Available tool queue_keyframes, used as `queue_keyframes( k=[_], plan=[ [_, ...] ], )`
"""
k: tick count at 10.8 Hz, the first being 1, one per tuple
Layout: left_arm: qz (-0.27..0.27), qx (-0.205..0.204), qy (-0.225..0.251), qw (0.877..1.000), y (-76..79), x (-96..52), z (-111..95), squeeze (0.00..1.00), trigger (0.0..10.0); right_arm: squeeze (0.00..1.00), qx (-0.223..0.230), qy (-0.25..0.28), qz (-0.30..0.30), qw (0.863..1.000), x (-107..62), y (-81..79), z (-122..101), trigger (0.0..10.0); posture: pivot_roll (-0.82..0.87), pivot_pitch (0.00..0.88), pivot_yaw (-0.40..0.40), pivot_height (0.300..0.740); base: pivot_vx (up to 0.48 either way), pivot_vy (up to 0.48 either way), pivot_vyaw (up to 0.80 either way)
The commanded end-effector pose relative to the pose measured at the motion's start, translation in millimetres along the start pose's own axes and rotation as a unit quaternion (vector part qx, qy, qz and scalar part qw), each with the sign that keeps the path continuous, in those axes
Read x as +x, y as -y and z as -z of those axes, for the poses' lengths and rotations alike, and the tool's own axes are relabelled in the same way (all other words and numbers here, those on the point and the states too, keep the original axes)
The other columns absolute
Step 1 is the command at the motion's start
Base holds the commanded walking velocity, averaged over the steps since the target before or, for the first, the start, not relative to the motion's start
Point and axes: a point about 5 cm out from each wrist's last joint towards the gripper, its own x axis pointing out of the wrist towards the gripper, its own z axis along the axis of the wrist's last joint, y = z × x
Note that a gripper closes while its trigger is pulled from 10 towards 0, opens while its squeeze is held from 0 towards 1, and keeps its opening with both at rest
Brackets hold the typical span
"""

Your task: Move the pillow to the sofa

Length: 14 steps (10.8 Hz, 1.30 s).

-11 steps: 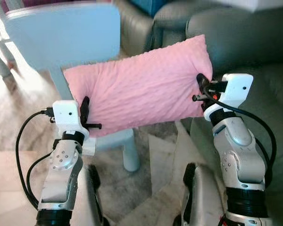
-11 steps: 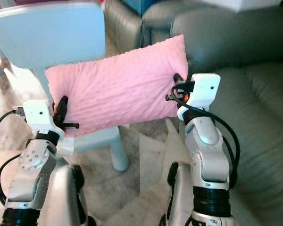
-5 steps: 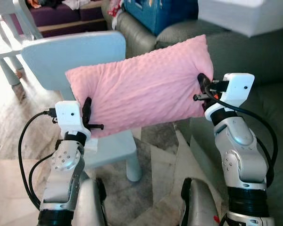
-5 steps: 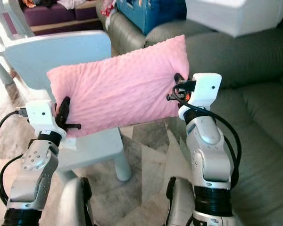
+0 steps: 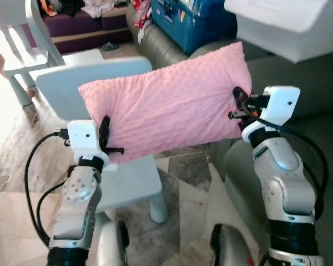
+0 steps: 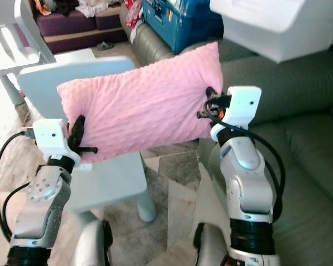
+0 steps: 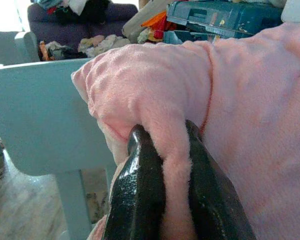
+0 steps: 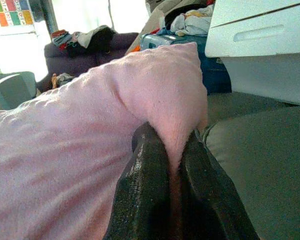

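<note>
Both ends of the pink pillow (image 5: 166,102) are pinched and it is held up in the air between the two arms, its right end raised higher. A fold of its left edge is clamped between the closed fingers of the left gripper (image 7: 165,165); a fold of its right edge is squeezed between the closed fingers of the right gripper (image 8: 172,170). Behind and below the left fingers a pale blue chair (image 5: 127,180) is seen. Beyond the right fingers lies the grey sofa (image 6: 305,160), with a white box (image 5: 277,25) and a blue case (image 5: 191,22) further back.
</note>
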Motion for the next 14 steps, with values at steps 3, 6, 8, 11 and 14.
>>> queue_keyframes(
  k=[3,6,8,11,14],
  plan=[
    [0.001,0.004,-0.002,1.0,-0.9,-0.7,1,0.0,0.0,0.0,0.0,0.023,0.003,1.0,0.8,0.7,-12,0.0,-0.09,0.031,0.018,0.684,0.0,0.0,0.0],
    [0.006,0.001,-0.007,1.0,2.3,-1.7,3,0.0,0.0,0.0,-0.001,0.022,0.003,1.0,1.1,0.4,-12,0.0,-0.09,0.031,0.018,0.734,0.0,0.0,0.0],
    [0.009,0.0,-0.01,1.0,4.1,-2.2,4,0.0,0.0,0.0,0.0,0.022,0.003,1.0,1.0,-0.1,-12,0.0,-0.09,0.032,0.018,0.74,0.0,0.0,0.0],
    [0.006,0.001,-0.021,1.0,5.0,-2.3,7,0.0,0.2,0.0,0.002,0.021,0.001,1.0,0.9,-0.7,-11,0.0,-0.09,0.033,0.019,0.74,0.0,0.0,0.0],
    [0.022,-0.016,-0.037,0.999,9.1,-0.7,7,0.0,10.0,0.0,0.005,0.021,0.001,1.0,1.9,-0.6,-12,0.0,-0.09,0.032,0.019,0.74,0.0,0.0,0.0]
  ],
)
